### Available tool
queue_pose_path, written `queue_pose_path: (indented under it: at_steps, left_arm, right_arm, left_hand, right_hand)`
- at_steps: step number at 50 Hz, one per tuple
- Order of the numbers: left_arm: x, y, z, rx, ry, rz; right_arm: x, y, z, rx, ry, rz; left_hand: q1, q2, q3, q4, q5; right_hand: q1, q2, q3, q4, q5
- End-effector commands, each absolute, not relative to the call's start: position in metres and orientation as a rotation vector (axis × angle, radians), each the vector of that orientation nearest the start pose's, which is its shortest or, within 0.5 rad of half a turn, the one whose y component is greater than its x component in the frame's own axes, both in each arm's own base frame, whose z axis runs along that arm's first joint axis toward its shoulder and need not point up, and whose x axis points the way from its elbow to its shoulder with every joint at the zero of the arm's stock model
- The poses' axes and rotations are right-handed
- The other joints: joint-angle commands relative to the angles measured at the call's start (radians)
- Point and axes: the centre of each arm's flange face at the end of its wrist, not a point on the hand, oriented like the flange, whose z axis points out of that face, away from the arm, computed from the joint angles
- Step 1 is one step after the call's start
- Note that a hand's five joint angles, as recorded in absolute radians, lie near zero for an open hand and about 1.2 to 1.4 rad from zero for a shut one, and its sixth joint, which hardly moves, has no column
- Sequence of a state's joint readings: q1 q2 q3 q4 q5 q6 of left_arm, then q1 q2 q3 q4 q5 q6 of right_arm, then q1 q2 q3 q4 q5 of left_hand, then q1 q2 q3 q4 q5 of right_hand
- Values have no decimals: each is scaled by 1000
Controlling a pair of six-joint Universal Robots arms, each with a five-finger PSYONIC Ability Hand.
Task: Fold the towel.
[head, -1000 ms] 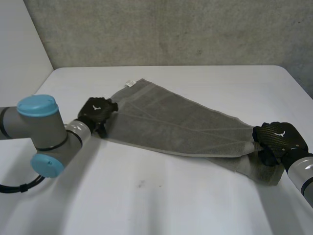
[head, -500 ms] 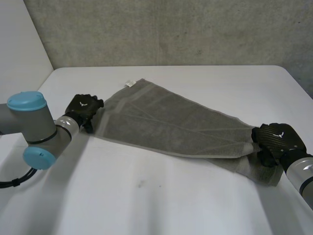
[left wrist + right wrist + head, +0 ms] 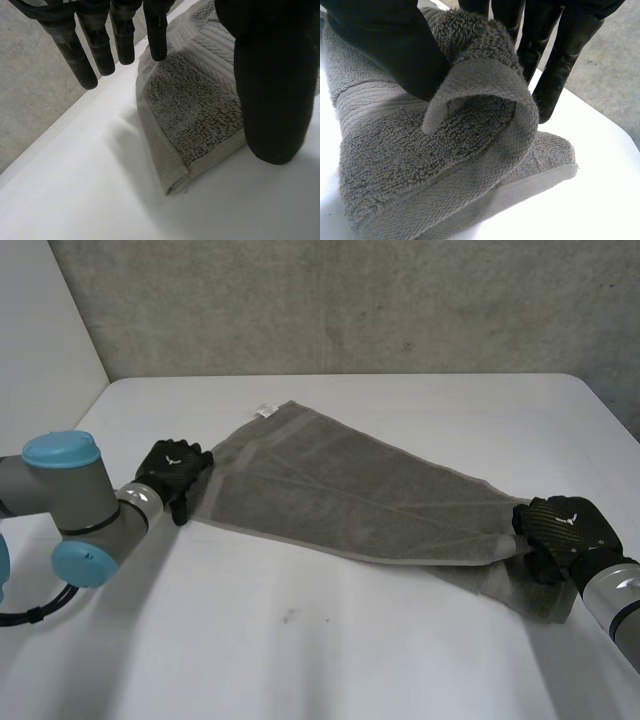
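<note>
Grey terry, from the head view: towel (image 3: 350,490) slanting across the white table (image 3: 330,660), drawn out between left hand (image 3: 172,470) at one end and right hand (image 3: 565,530) at the other, probably for smoothness before folding. From the left wrist view: left hand (image 3: 270,90) released, fingers (image 3: 80,55) straight above a towel (image 3: 195,110) corner lying on the table (image 3: 75,190). From the right wrist view: right hand (image 3: 385,50) pinching a curled towel (image 3: 445,150) corner between thumb and fingers (image 3: 560,60); looks ready to carry it over.

Soft, even overhead light, table (image 3: 330,660) bright, wall (image 3: 350,300) behind dimmer, faint soft-edged shadow on the table along the towel's (image 3: 340,485) near edge, deeper shade inside its curled fold
</note>
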State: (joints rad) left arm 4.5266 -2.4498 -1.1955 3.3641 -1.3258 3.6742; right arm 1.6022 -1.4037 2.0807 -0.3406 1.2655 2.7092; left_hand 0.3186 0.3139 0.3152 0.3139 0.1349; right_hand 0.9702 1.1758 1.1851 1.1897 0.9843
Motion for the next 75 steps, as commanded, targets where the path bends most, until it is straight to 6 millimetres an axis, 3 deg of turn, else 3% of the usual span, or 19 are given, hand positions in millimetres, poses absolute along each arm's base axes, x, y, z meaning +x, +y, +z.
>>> queue_pose_path:
  at_steps: [1, 11, 26, 31, 33, 34, 39, 50, 58, 60, 61, 63, 64, 66, 69, 71, 75]
  left_arm:
    - [-233, -407, 97, 1080, 2227, -1907]
    - [-236, -420, 109, 1066, 2166, -1965]
    - [-239, -424, 100, 1078, 2168, -1965]
    - [-240, -422, 95, 1089, 2183, -1954]
    - [-240, -420, 93, 1096, 2193, -1947]
    - [-240, -420, 93, 1096, 2193, -1947]
    - [-241, -414, 95, 1102, 2208, -1935]
    - [-239, -407, 129, 1068, 2160, -1989]
    - [-228, -380, 156, 1053, 2165, -1952]
    - [-219, -361, 168, 1021, 2180, -1895]
    - [-219, -361, 168, 1021, 2181, -1895]
    - [-208, -338, 179, 988, 2198, -1804]
    - [-208, -338, 179, 988, 2198, -1804]
    - [-191, -313, 187, 964, 2218, -1681]
    - [-182, -301, 191, 961, 2226, -1614]
    - [-170, -281, 197, 979, 2233, -1509]
    - [-163, -261, 193, 1030, 2265, -1406]
  right_arm:
    - [167, -256, 149, -848, 2389, -1828]
    - [167, -256, 145, -847, 2398, -1812]
    - [167, -256, 144, -850, 2401, -1803]
    - [167, -257, 143, -852, 2401, -1804]
    - [167, -257, 142, -858, 2402, -1803]
    - [167, -257, 142, -862, 2402, -1804]
    - [167, -257, 142, -869, 2402, -1806]
    - [167, -257, 143, -870, 2400, -1807]
    - [168, -258, 154, -927, 2395, -1834]
    - [167, -256, 161, -965, 2401, -1834]
    - [167, -256, 161, -965, 2401, -1834]
    - [167, -249, 175, -1060, 2429, -1792]
    - [167, -249, 175, -1061, 2429, -1791]
    - [166, -238, 183, -1183, 2485, -1654]
    - [166, -231, 189, -1250, 2504, -1577]
    - [165, -217, 203, -1387, 2520, -1459]
    - [165, -205, 210, -1532, 2512, -1337]
  left_hand:
    - [36, 41, 39, 41, 45]
    - [39, 43, 42, 43, 48]
    - [109, 114, 113, 114, 118]
    - [321, 325, 324, 325, 330]
    - [572, 576, 575, 576, 581]
    - [573, 578, 576, 578, 582]
    - [1009, 1014, 1013, 1014, 1019]
    - [1078, 1082, 1081, 1082, 1087]
    - [1078, 1082, 1081, 1082, 1087]
    - [1078, 1082, 1081, 1082, 1087]
    - [1078, 1082, 1081, 1082, 1087]
    - [1078, 1082, 1081, 1082, 1087]
    - [1078, 1082, 1081, 1082, 1087]
    - [1078, 1082, 1081, 1082, 1087]
    - [1078, 1082, 1081, 1082, 1087]
    - [1078, 1082, 1081, 1082, 1087]
    - [1078, 1082, 1081, 1082, 1087]
  right_hand:
    - [426, 220, 211, 207, 237]
    - [426, 220, 211, 207, 237]
    - [426, 220, 211, 207, 237]
    - [426, 220, 211, 207, 237]
    - [426, 220, 211, 207, 237]
    - [426, 220, 211, 207, 237]
    - [426, 220, 211, 207, 237]
    - [426, 220, 211, 207, 237]
    - [426, 220, 211, 207, 237]
    - [426, 220, 211, 207, 237]
    - [426, 220, 211, 207, 237]
    - [426, 220, 211, 207, 237]
    - [426, 220, 211, 207, 237]
    - [426, 220, 211, 207, 237]
    - [426, 220, 211, 207, 237]
    - [426, 220, 211, 207, 237]
    - [426, 220, 211, 207, 237]
